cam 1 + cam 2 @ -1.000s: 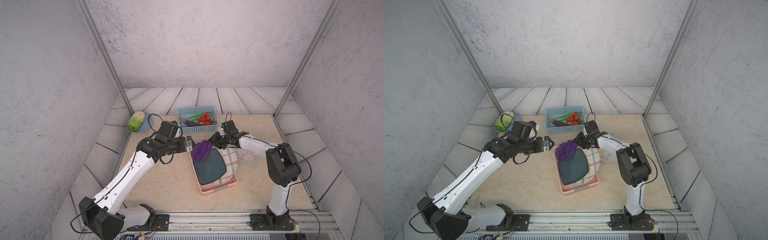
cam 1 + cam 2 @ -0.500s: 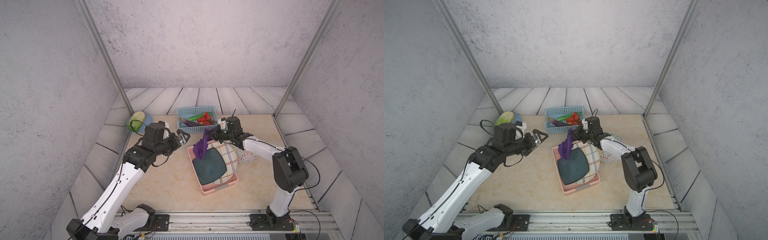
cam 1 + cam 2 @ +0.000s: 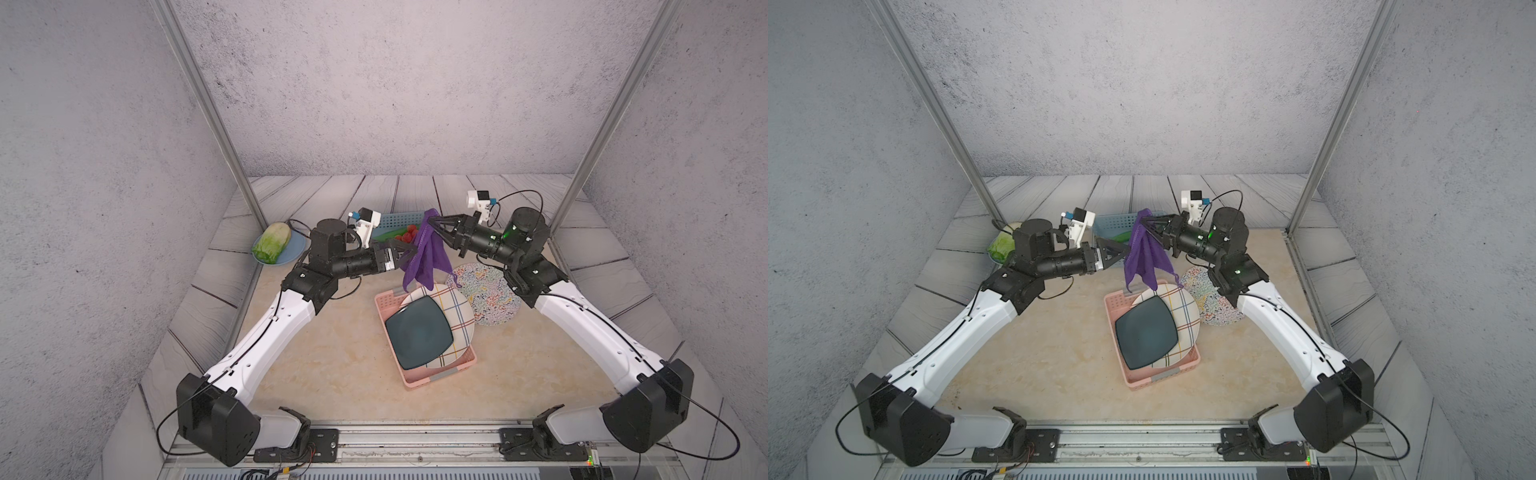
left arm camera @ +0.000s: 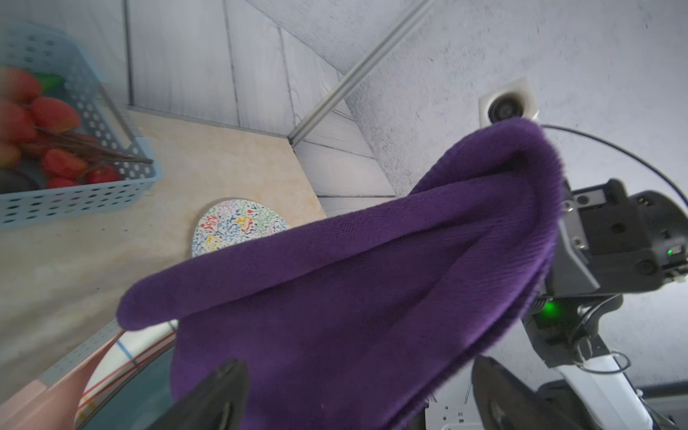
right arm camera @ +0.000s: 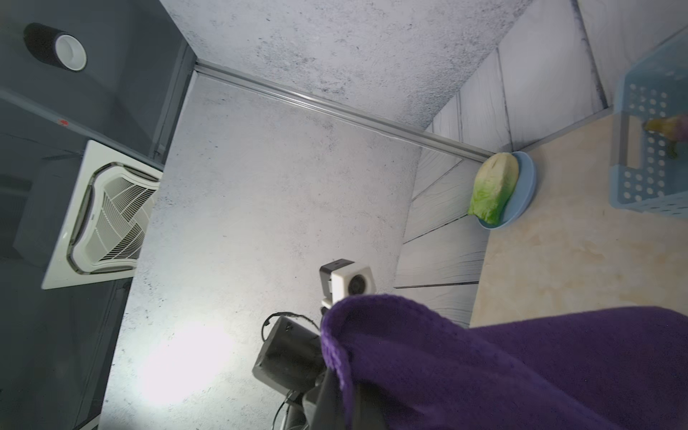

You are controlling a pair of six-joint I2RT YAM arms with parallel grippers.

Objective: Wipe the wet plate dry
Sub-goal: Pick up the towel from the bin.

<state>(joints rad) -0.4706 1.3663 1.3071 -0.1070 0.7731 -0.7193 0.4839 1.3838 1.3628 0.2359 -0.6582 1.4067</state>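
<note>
On the desk (image 3: 324, 353), the pink basket (image 3: 415, 380) sits about mid-desk, a bit right of centre. In it a dark square plate (image 3: 417, 332) lies on a checked round plate (image 3: 457, 307). A speckled plate (image 3: 490, 295) lies flat just beside the basket, toward the desk's right edge. Can't tell which one is wet.

The purple cloth (image 3: 424, 253) hangs in the air over the basket's far end, low corner near the checked plate's rim. My right claw (image 3: 434, 224) is pressed together, pinching the cloth's top corner. My left claw (image 3: 409, 255) is spread wide, cloth edge between its fingers, ungripped.

Progress, my read: cloth is up, no plate lifted, no wiping begun. Nearly all left.
</note>
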